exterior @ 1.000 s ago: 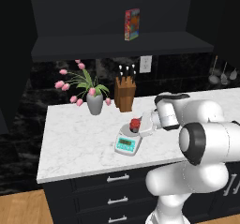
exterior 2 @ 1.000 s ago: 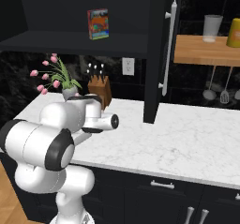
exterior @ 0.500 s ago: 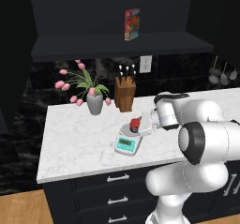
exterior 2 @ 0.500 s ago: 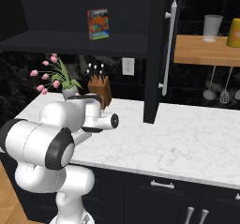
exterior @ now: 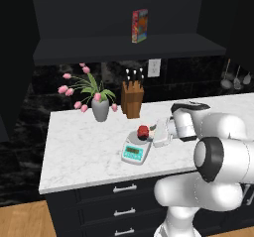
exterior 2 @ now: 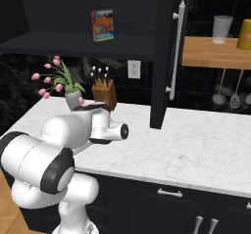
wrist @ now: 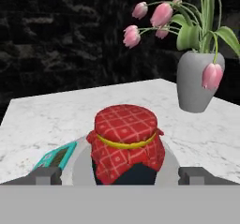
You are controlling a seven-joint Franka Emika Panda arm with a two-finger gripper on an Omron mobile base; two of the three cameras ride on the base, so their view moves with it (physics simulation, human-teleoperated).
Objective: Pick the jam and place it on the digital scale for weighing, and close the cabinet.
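Observation:
The jam [exterior: 143, 131] [wrist: 125, 141], a squat jar with a red checked cloth top, stands upright on the round grey plate of the digital scale [exterior: 134, 152] [wrist: 78, 166]. The scale's teal front panel faces the counter's front edge. My gripper [exterior: 153, 131] [wrist: 122, 176] is level with the jar, open, with one fingertip on either side and a gap to each. The fingertips [wrist: 47, 174] do not touch the jar. The black cabinet door [exterior 2: 164, 57] with its long silver handle [exterior 2: 175, 52] stands swung open over the counter.
A grey vase of pink tulips [exterior: 99, 107] [wrist: 199, 78] and a wooden knife block [exterior: 132, 98] stand behind the scale. A colourful red box [exterior: 140, 26] sits on the open cabinet shelf. A wooden shelf [exterior 2: 215, 57] with cups hangs right, utensils beneath.

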